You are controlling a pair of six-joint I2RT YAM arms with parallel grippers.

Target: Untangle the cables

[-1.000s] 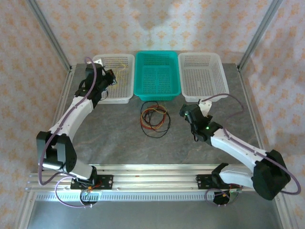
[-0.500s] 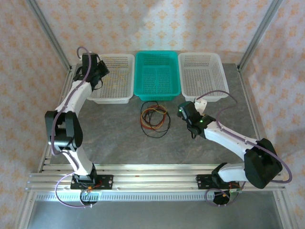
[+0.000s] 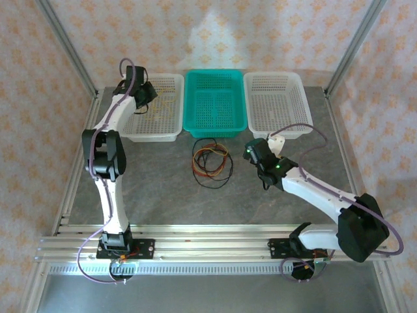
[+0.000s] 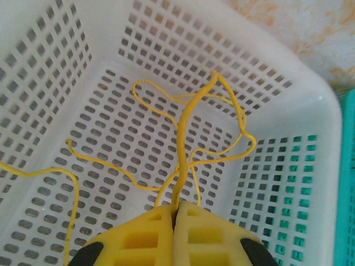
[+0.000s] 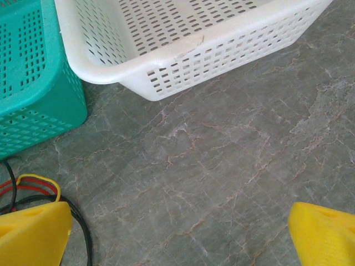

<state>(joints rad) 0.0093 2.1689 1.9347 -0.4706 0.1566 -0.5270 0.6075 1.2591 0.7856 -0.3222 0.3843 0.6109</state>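
Pinching anything, the left gripper (image 4: 175, 213)?

Yes. Its blocky yellow fingers are pressed flat together, and a thin yellow cable (image 4: 183, 127) rises out of the seam between them. The rest of that cable sprawls in loose, wavy loops over the floor of the left white basket (image 4: 310, 111), a glossy plastic tub with rounded corners and rows of small slots.

And the other cables (image 3: 210, 163)?

A flat tangle of red, yellow and black wire loops lies on the table (image 3: 163, 195), just in front of the teal basket (image 3: 215, 127). The table is matte grey, stone-look, veined with pale cracks. The teal basket has the same slotted walls as the white ones.

Right gripper (image 5: 177, 238)?

Spread wide, with nothing between the fingers. It hangs over the table between the tangle and the right white basket (image 5: 222, 50). The tangle's edge lies just beside one fingertip.

What has changed in the last second?

The left arm. It was folded with its elbow high and out to the side. Now it is stretched out lower and farther forward. A second ago its gripper was higher above the basket, and now it is lower. The right arm has barely moved, and the tangle lies as it did.
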